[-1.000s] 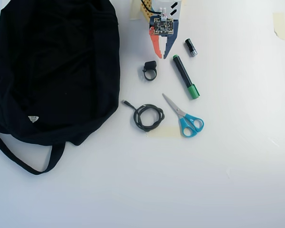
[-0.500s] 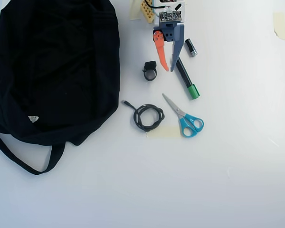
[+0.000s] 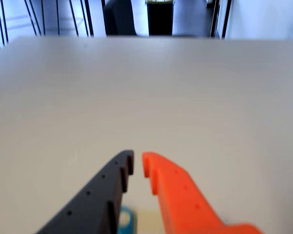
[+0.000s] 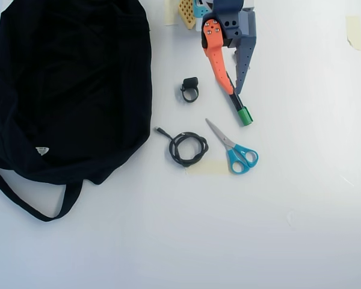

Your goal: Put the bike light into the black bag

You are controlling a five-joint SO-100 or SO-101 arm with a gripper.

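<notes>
In the overhead view the bike light (image 4: 190, 90), a tiny black block with a round loop strap, lies on the white table right of the black bag (image 4: 66, 90). That big soft bag fills the upper left, its strap (image 4: 24, 201) trailing below it. My gripper (image 4: 233, 92), one finger orange and one dark blue, hovers to the right of the light, over a green-capped marker. Its tips nearly meet and hold nothing. The wrist view shows the gripper (image 3: 137, 163) with only a narrow slit between the tips, above bare table. Neither bike light nor bag appears in that view.
The overhead view shows a black marker with a green cap (image 4: 245, 115) under the fingertips, blue-handled scissors (image 4: 236, 152) below it, and a coiled black cable (image 4: 188, 148) below the light. Tape patches (image 4: 353, 30) sit on the table. A blue blur (image 3: 126, 219) shows under the fingers in the wrist view.
The arm has reached down the overhead view and slightly right, from the top edge to over the marker. It now covers the small black-and-silver cylinder. The fingers stayed together; objects have not moved.
</notes>
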